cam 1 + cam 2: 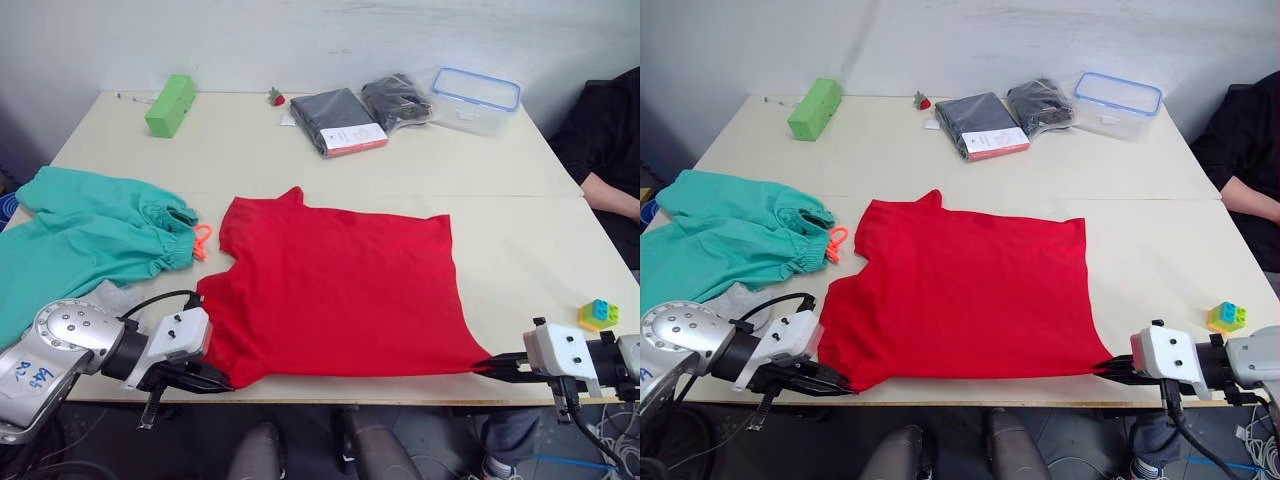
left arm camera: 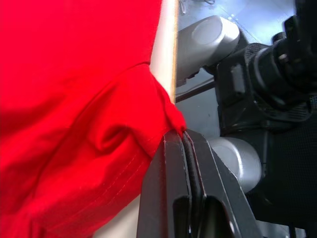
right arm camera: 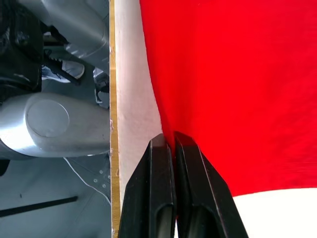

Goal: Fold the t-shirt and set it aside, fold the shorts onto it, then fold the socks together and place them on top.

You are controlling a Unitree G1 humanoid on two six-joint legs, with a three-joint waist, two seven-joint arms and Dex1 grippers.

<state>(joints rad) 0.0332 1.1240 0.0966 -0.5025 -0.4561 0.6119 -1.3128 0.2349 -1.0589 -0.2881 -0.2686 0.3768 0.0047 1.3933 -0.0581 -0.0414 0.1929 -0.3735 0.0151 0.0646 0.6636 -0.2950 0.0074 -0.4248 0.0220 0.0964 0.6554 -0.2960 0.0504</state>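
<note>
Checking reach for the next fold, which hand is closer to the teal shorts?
Left. The left hand pinches the t-shirt beside the shorts; the right hand is across the shirt.

I take this for a lab or test room, not a home. A plain cream table [image 1: 500, 150] stands against a bare white wall [image 1: 330, 40]. Far beyond my pincers sit staged props: a green block [image 1: 170, 104], packaged garments [image 1: 338, 120] and a plastic container [image 1: 476, 98].
</note>
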